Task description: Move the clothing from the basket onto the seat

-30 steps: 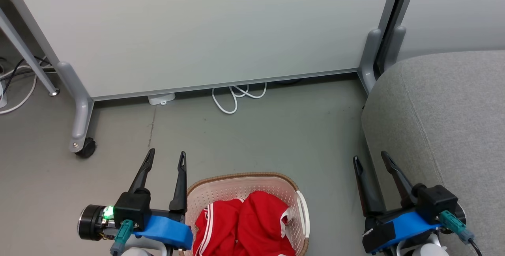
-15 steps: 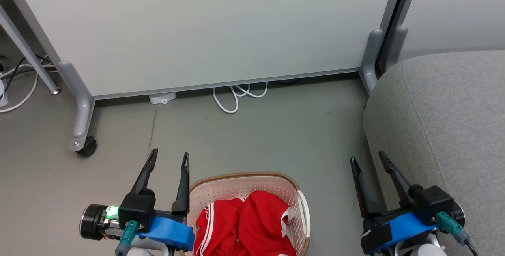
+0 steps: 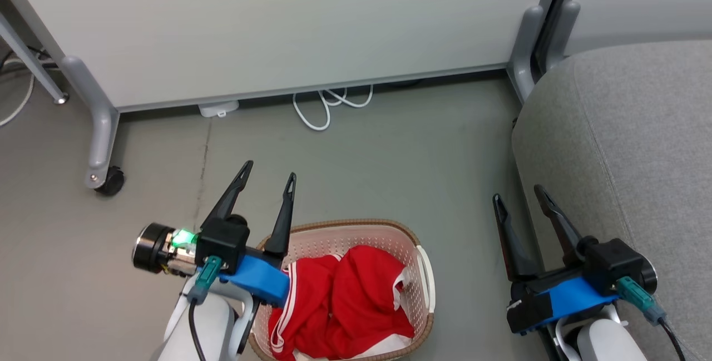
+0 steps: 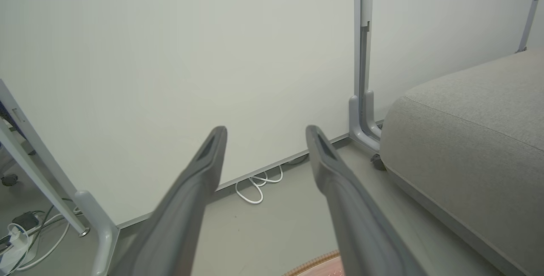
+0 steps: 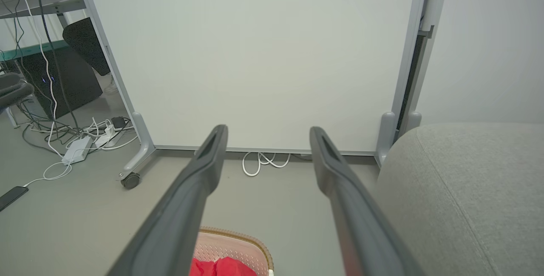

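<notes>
Upholstery of light grey fabric is seen on the large rounded seat cushion (image 3: 639,144) at the right, and the small oval pale pink perforated plastic basket (image 3: 356,223) with a brown woven-look rim is set on the grey floor (image 3: 389,155) to its left, not touching it. The bright red soft clothing (image 3: 350,294) with white stripe trim is piled inside the basket. The left gripper (image 3: 269,170) is held over the basket's left rim and the right gripper (image 3: 518,193) between basket and seat cushion, both with fingers spread and nothing grasped.
</notes>
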Controlling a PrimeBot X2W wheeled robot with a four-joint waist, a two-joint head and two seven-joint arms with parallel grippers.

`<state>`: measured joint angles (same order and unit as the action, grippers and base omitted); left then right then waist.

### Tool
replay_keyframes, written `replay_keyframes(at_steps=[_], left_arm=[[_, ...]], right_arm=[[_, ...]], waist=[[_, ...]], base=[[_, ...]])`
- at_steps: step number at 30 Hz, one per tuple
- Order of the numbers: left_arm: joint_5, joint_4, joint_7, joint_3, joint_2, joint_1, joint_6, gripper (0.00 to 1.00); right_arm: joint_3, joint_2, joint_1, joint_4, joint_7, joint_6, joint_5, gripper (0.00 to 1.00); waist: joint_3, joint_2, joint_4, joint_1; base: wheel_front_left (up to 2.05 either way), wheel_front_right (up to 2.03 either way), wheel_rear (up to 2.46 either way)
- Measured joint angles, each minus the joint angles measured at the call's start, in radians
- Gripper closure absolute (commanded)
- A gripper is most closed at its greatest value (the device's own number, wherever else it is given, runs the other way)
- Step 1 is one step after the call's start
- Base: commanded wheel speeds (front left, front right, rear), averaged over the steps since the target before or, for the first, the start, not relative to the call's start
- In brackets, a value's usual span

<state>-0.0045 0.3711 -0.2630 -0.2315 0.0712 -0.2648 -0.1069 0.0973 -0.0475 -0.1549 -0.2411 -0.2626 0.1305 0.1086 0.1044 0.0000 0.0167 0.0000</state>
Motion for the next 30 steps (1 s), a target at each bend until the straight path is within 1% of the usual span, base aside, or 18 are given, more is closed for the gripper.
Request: replay_keyframes(at_steps=[7, 15, 19, 23, 30], left_arm=[[0.027, 0.138, 0.0, -0.098, 0.039, -0.164, -0.017, 0.0], [0.049, 0.295, 0.0, -0.217, 0.092, -0.326, -0.022, 0.0], [0.049, 0.385, 0.0, -0.308, 0.109, -0.398, -0.023, 0.0], [0.052, 0.508, 0.0, -0.403, 0.126, -0.474, -0.023, 0.0], [0.061, 0.733, 0.003, -0.561, 0.12, -0.591, -0.023, 0.0]], right_arm=[[-0.005, 0.0, -0.06, 0.018, 0.0, 0.0, -0.005, 0.0], [-0.009, -0.001, -0.142, 0.047, 0.0, 0.0, -0.011, 0.0], [-0.015, -0.001, -0.173, 0.058, 0.0, 0.0, -0.015, 0.0], [-0.012, -0.001, -0.213, 0.067, 0.0, 0.0, -0.021, 0.0], [-0.009, -0.001, -0.262, 0.087, 0.0, 0.0, -0.029, 0.0]], waist=[[0.106, 0.0, -0.023, 0.0], [0.26, 0.0, -0.065, 0.0001], [0.341, 0.0, -0.086, 0.0001], [0.42, 0.0, -0.103, 0.0002], [0.547, 0.0, -0.132, 0.0002]], base=[[0.0, 0.0, 0.0], [0.0, 0.0, 0.0], [0.0, 0.0, 0.0], [0.0, 0.0, 0.0], [0.0, 0.0, 0.0]])
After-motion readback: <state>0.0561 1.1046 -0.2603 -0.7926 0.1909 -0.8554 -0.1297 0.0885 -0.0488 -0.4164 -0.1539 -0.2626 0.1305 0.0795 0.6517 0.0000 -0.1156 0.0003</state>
